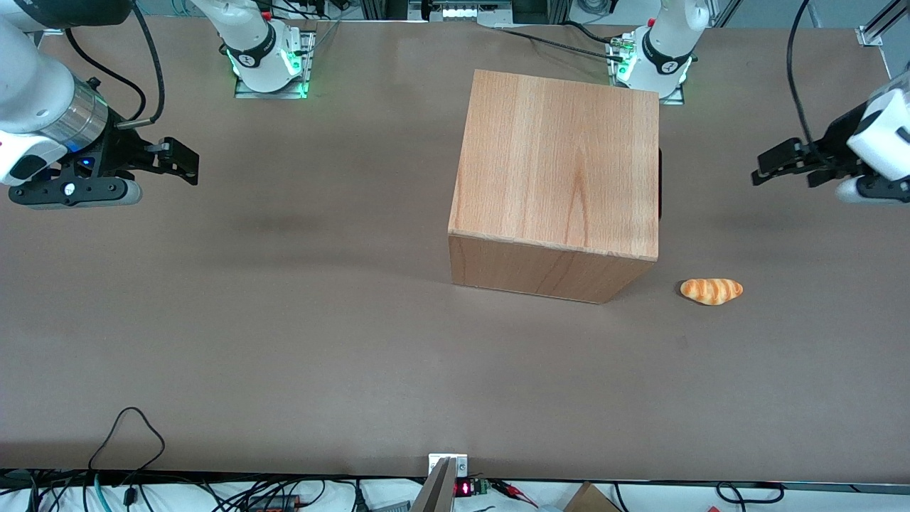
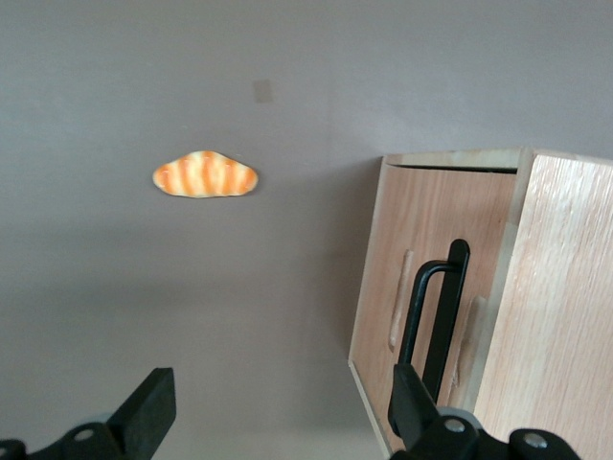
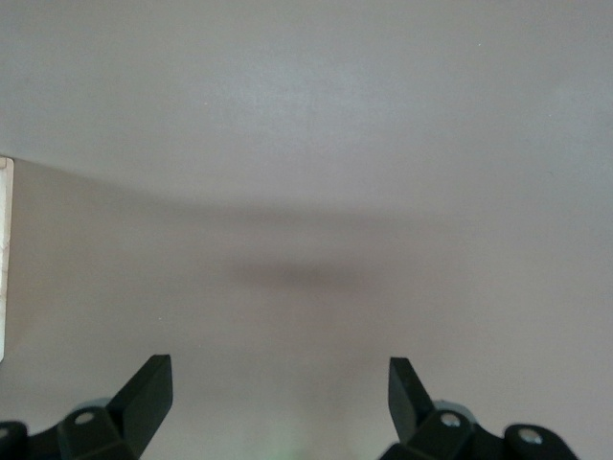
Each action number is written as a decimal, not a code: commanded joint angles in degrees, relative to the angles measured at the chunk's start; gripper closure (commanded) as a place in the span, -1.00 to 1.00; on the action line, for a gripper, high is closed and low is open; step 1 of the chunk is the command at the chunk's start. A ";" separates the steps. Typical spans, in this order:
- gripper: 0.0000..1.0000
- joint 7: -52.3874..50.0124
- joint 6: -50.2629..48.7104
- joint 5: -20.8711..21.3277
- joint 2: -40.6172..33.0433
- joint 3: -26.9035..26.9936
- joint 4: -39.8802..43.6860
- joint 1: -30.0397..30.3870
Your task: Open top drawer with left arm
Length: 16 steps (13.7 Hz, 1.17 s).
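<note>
The wooden cabinet (image 1: 558, 171) stands on the table with its front turned toward the working arm's end. The top drawer's front panel (image 2: 421, 249) sits flush with the cabinet, shut. Its slim black bar handle (image 2: 436, 311) shows in the front view only as a dark sliver (image 1: 660, 185) at the cabinet's edge. My left gripper (image 1: 759, 171) hovers in front of the drawer front, well apart from it, at about handle height. In the left wrist view the gripper (image 2: 280, 402) is open and empty, and one finger (image 2: 407, 402) overlaps the handle's end.
A small orange striped bread roll (image 1: 711, 291) lies on the brown table (image 1: 284, 320) near the cabinet's front corner, nearer the front camera than the gripper; it also shows in the left wrist view (image 2: 205, 174). Cables lie along the table's near edge.
</note>
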 commanded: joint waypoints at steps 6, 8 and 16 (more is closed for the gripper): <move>-1.00 3.72 11.63 -5.28 -1.18 -1.82 -13.93 -0.29; -1.00 3.72 13.91 -6.68 -1.18 -2.00 -16.13 -0.38; -1.00 4.24 18.76 -8.62 -0.91 -4.81 -21.06 -0.64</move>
